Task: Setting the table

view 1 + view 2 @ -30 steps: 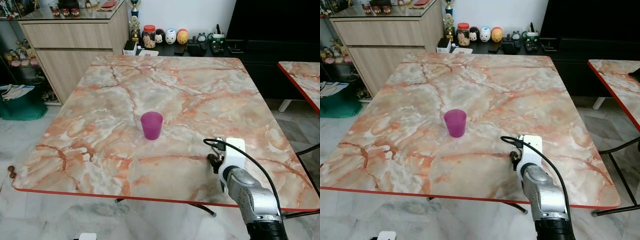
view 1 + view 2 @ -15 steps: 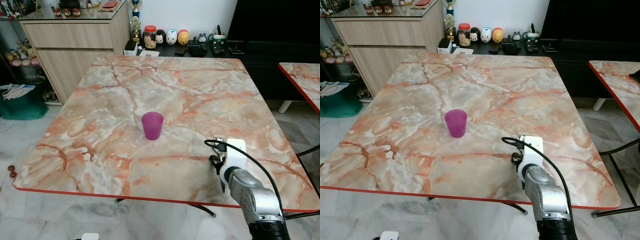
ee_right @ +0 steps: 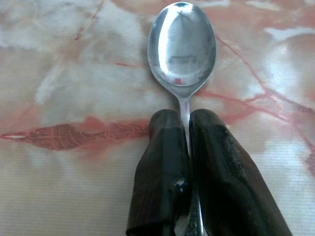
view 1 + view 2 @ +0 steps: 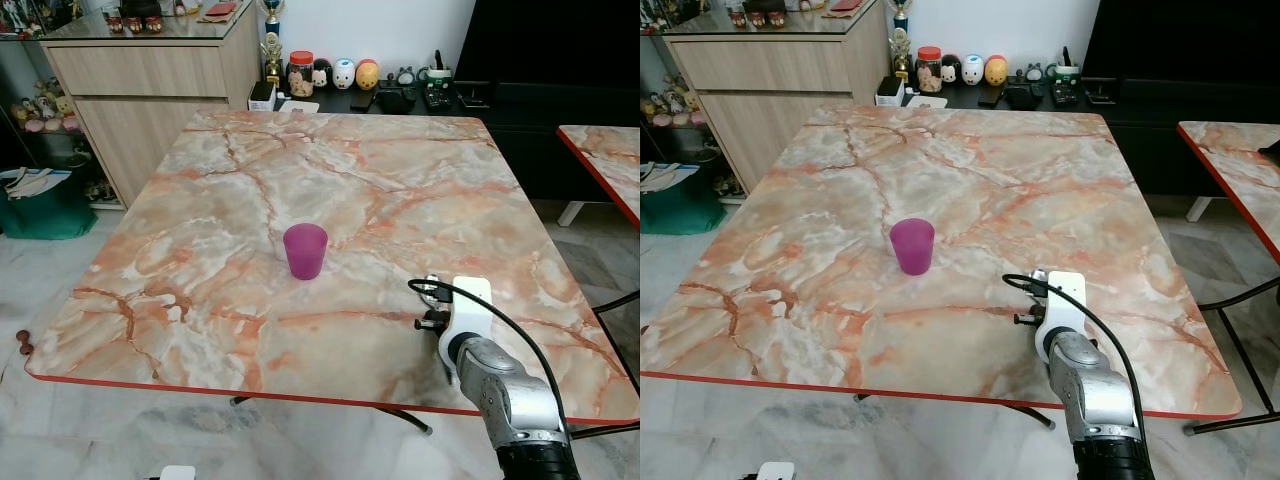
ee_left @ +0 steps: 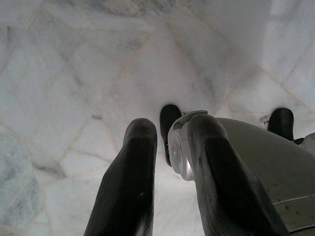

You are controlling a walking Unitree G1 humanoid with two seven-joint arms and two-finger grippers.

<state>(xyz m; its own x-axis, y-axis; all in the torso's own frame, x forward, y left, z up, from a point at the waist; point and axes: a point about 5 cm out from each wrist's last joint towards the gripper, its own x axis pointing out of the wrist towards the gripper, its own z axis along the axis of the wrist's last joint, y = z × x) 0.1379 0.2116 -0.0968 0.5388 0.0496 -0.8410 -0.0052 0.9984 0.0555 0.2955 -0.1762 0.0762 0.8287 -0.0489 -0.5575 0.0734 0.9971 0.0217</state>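
Right gripper (image 3: 188, 128) fingers pinch the spoon (image 3: 182, 46) by its neck, bowl just ahead, low over the table (image 4: 400, 190). Wrist has kept its height since a second ago; purple cup (image 4: 305, 250) sits well ahead-left. Lifting looks imminent. Left gripper (image 5: 170, 147) idle, slightly spread.

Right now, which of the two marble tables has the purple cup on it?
The big table right in front of the robot; the purple cup stands near its middle. The other table is only a corner at the robot's right.

We note: pale marble floor (image 4: 60, 290); wooden sideboard (image 4: 140, 90); white wall (image 4: 370, 25); low dark cabinet (image 4: 520, 120).
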